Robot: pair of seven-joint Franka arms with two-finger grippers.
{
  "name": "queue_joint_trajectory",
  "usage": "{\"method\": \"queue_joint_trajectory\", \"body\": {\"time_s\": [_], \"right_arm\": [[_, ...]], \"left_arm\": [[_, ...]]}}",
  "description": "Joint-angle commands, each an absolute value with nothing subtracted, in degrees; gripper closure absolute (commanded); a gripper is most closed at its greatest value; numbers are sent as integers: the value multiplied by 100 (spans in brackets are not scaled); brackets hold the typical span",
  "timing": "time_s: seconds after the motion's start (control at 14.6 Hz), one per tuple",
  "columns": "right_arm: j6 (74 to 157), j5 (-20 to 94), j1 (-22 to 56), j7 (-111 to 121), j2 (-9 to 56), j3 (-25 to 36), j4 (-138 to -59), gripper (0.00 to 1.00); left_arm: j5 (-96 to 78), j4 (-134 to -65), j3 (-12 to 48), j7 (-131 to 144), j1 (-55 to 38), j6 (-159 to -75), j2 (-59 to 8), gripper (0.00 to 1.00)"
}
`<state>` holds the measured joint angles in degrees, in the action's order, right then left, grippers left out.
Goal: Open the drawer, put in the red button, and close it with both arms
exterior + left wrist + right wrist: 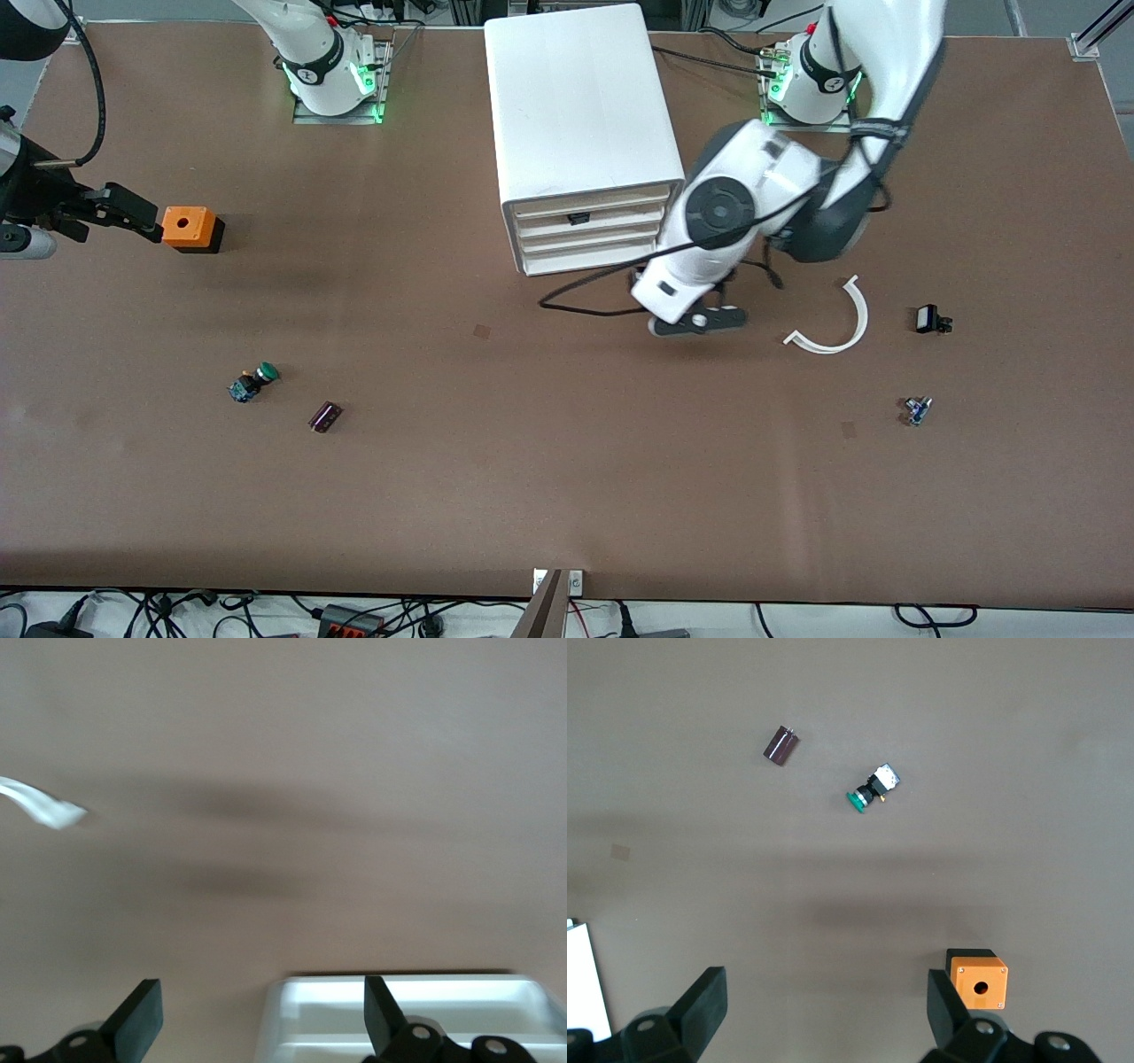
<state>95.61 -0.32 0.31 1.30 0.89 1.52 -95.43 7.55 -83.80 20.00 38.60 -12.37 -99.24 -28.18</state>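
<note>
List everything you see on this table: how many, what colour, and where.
cabinet: one, white, four drawers, mid-table by the arm bases
cube: one, orange, right arm's end
button: one, green cap, nearer the camera than the cube
cylinder: one, dark purple, beside the button
curved strip: one, white, left arm's end
black part: one, beside the strip
small part: one, bluish, nearer the camera
left claw: black, open, in front of the cabinet
right claw: black, open, by the cube

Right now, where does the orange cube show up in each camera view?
Front view: orange cube at the right arm's end of the table, beside the right gripper.
Right wrist view: cube by one finger.
Left wrist view: not in it.
Shared landmark: green button.
</note>
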Motion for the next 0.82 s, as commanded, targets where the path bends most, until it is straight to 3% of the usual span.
{"method": "queue_joint_trajectory", "body": {"time_s": [0.0, 0.21, 0.55, 0.75], "right_arm": [[9563, -88, -26, 228, -61, 114, -9677, 0], [9431, -88, -35, 203, -88, 123, -9703, 0], [9474, -88, -26, 158, -97, 114, -9721, 0], [9606, -88, -18, 167, -97, 114, -9808, 0]], "left_arm": [[1352, -8104, 2091, 2965, -627, -9475, -2664, 0], [1380, -8104, 2083, 1526, -20, -9414, -2278, 0], [820, -7964, 2066, 29, 841, -8219, -1583, 0], [71, -8016, 1899, -771, 1388, -8191, -1249, 0]]}}
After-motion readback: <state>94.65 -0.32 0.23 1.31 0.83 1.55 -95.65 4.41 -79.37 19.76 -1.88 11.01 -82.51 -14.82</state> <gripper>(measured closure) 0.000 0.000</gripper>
